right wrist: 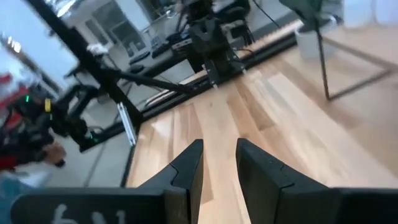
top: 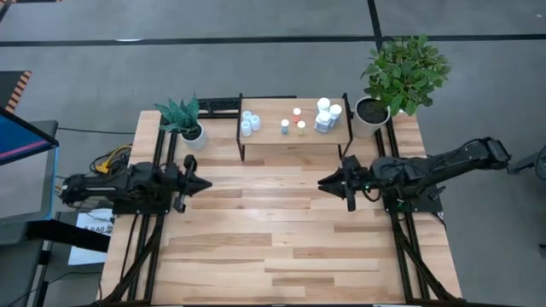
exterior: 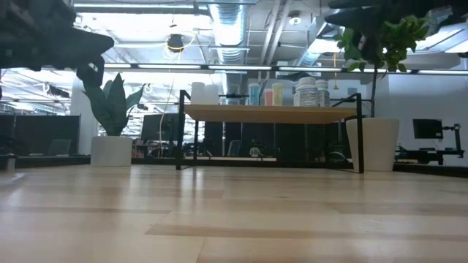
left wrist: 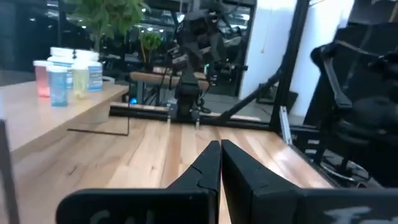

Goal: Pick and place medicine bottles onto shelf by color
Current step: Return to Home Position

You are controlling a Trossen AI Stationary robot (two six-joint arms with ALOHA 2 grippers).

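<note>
The shelf stands at the table's far middle, a light wood top on thin black legs. On it stand the medicine bottles: pale blue-capped ones at its left, small ones with coloured caps in the middle, and chunkier white ones at its right. They also show in the low view. My left gripper hovers left of the table's middle, shut and empty, its fingers together in the left wrist view. My right gripper hovers opposite it, pointing left, its fingers a little apart and empty.
A small potted plant stands left of the shelf and a larger one in a white pot right of it. Bare tabletop lies between the two grippers and toward the near edge.
</note>
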